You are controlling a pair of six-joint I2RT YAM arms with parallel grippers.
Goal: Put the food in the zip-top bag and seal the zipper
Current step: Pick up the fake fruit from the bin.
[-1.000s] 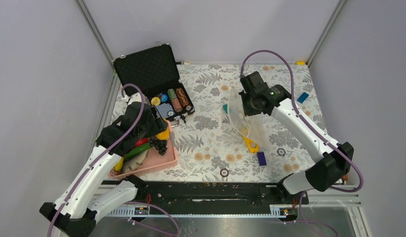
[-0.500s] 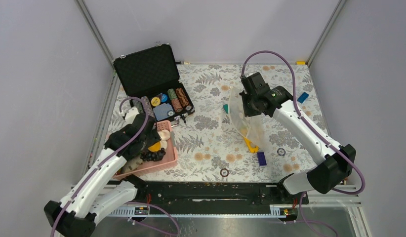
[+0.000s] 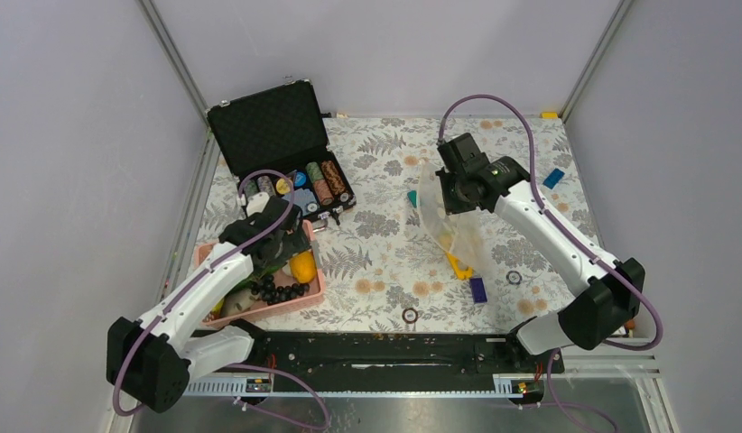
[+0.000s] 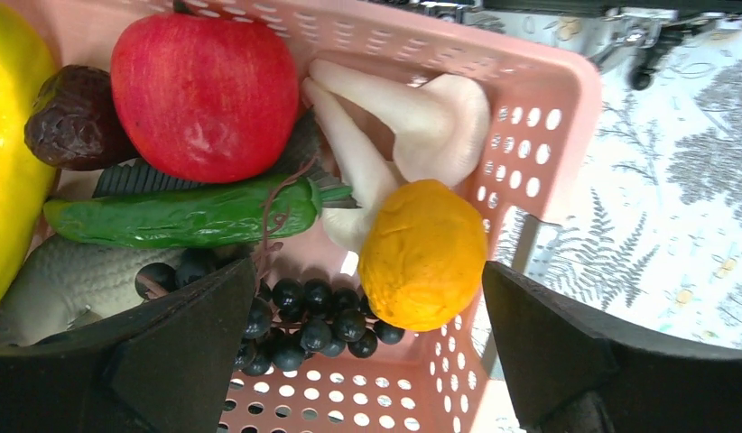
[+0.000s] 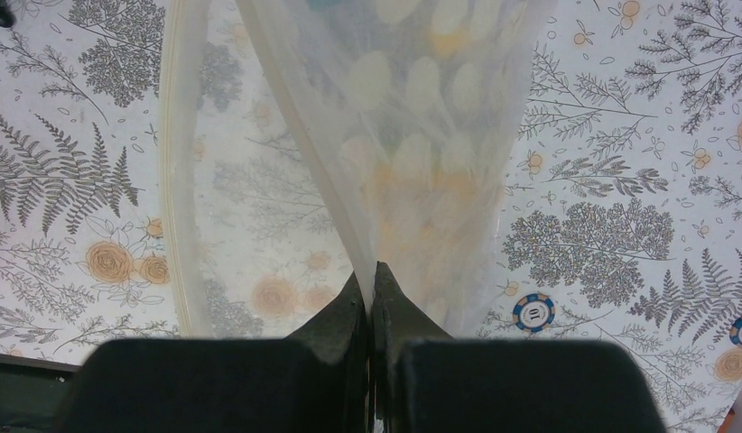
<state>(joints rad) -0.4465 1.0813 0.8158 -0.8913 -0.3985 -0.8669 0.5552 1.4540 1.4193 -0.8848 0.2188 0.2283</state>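
The food lies in the pink basket (image 4: pixel 530 108): red fruit (image 4: pixel 205 95), green vegetable (image 4: pixel 178 216), white mushrooms (image 4: pixel 412 126), orange (image 4: pixel 423 255), dark grape bunch (image 4: pixel 304 320), grey fish (image 4: pixel 69 280) and yellow banana (image 4: pixel 6 162). My left gripper (image 4: pixel 367 361) hangs open just above the basket's end (image 3: pixel 309 293), holding nothing, with the orange and grapes ahead of its fingers. My right gripper (image 5: pixel 372 280) is shut on the zip-top bag (image 5: pixel 412 135) and holds it up off the table (image 3: pixel 449 221). The zipper (image 5: pixel 173 180) runs along the bag's edge.
An open black case (image 3: pixel 286 149) with poker chips stands behind the basket. Near the bag lie a yellow triangular piece (image 3: pixel 458 264), a purple block (image 3: pixel 478 289), a teal piece (image 3: pixel 411 197) and a blue piece (image 3: pixel 553 178). A loose chip (image 5: pixel 534 311) lies on the cloth.
My left gripper has opened wide and its arm has swung over the basket's right end, where the orange now lies free. The right gripper and bag have stayed still.
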